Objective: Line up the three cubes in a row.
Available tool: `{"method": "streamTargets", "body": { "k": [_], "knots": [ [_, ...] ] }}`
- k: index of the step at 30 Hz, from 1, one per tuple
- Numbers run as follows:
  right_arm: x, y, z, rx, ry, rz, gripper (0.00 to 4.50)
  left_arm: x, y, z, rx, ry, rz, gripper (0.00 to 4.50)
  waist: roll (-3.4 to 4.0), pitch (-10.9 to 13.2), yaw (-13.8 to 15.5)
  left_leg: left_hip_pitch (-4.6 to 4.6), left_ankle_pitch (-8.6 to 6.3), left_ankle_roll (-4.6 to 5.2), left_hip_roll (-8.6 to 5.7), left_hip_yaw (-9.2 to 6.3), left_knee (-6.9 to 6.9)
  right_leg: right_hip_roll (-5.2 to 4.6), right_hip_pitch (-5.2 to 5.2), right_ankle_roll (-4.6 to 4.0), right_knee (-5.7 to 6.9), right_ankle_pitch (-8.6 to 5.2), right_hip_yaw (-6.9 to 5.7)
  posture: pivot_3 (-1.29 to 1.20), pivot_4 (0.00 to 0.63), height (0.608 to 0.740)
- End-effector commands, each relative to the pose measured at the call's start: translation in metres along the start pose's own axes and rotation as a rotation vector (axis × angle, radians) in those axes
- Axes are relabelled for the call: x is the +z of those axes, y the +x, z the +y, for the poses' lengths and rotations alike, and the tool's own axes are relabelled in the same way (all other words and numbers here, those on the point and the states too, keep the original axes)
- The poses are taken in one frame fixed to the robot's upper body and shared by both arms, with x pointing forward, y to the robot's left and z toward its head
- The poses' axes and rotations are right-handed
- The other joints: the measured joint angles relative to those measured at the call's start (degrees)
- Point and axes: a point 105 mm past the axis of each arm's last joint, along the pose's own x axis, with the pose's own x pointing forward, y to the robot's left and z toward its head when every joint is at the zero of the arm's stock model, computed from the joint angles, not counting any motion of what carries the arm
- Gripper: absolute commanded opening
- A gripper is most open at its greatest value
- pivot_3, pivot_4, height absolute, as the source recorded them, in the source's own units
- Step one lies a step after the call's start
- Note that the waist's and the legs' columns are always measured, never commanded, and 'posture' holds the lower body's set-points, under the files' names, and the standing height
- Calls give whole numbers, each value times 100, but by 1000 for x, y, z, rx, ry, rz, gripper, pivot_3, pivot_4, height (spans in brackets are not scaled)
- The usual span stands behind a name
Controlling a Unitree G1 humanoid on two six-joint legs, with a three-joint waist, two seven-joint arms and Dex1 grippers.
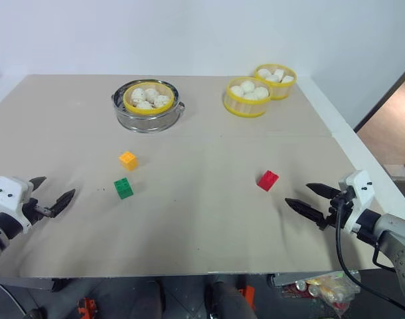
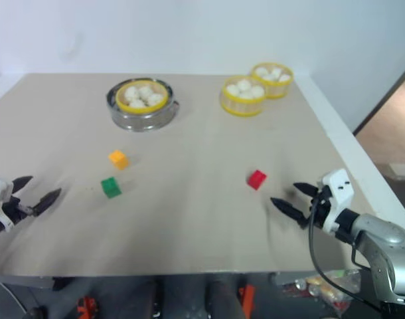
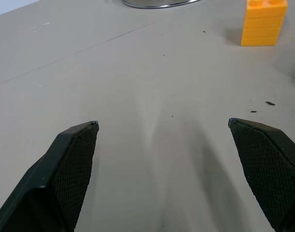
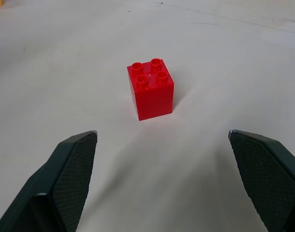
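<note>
Orange-yellow cube [image 1: 128, 160] and green cube [image 1: 123, 188] sit close together but apart on the tabletop's [image 1: 202, 219] left half, green nearer the front edge. We see the red cube [image 1: 267, 180] well apart on the right half, upright with studs up. Left gripper [image 1: 51, 197] hovers by the front-left corner, fingers spread, empty. Right gripper [image 1: 310, 199] hovers by the right edge near the front, fingers spread, pointing at the red cube, not touching. Bun baskets [image 1: 246, 96] sit along the far edge.
</note>
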Motion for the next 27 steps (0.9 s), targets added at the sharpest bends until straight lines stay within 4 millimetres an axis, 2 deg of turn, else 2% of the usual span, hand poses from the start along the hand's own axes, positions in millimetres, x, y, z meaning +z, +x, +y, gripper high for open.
{"method": "streamTargets", "body": {
  "k": [1, 4, 7, 12, 16, 18, 19, 21, 23, 27],
  "knots": [
    [12, -6, -5, -8, -32, -28, 4500, 12, -9, -3, -49, -15, -51, 4460, 0, 0, 0, 0, 0, 0, 0, 0, 0, 0, 0, 0, 0, 0, 0, 0, 150, 740],
    [11, -8, -1, 34, -18, -19, 4500, 10, -19, -11, -153, -76, -76, 4460, 1, 0, -10, 2, -5, -6, 1, 9, 0, -1, -1, 2, -1, -1, 5, 0, 150, 740],
    [10, -11, 3, 69, -23, -9, 4500, 12, -22, -6, -162, -84, -88, 4460, 0, 0, -1, 1, -5, -7, 1, 2, 0, 0, -1, -1, -1, -3, -1, 0, 150, 740],
    [10, -10, 3, 80, -35, -7, 4500, 19, -19, -6, -195, -74, -116, 4460, 0, 0, 1, 2, -5, -6, 1, -7, 2, 2, 4, -3, -1, -4, -9, 0, 150, 740],
    [15, -9, 5, 74, -96, -37, 4500, 31, -16, -16, -251, -45, -157, 4460, 0, 0, 0, 1, -5, -7, -1, 2, 3, 3, 3, -1, -1, -5, -7, 0, 150, 740],
    [31, -7, 1, 43, -142, -94, 4500, 68, -12, -30, -340, -23, -239, 4460, -2, 1, 0, -2, -6, -7, 0, 1, 3, 4, 2, 0, -1, -5, -8, 0, 150, 740],
    [37, -6, 0, 34, -154, -111, 4500, 79, -11, -37, -373, -18, -262, 4460, -2, 1, 0, -3, -6, -7, 1, 0, 3, 4, 0, 0, -1, -5, -9, 0, 150, 740],
    [53, 0, 3, 42, -171, -162, 4500, 103, -6, -71, -538, -32, -296, 4460, -1, 2, 1, -3, -6, -7, 1, -1, 5, 4, 2, 1, 0, -4, -8, 0, 150, 740],
    [59, 5, 6, 52, -180, -181, 4500, 113, -3, -98, -654, -43, -291, 4460, 9, -3, 1, -1, -6, -7, -1, 5, 7, 4, 8, 5, 0, -2, -7, 0, 150, 740],
    [59, 23, 10, 53, -202, -172, 4500, 123, 5, -159, -922, -81, -293, 4460, 21, -9, 0, 14, -6, -6, -7, 15, 6, 7, 23, 15, -1, -9, 2, 0, 150, 740]
  ]
}}
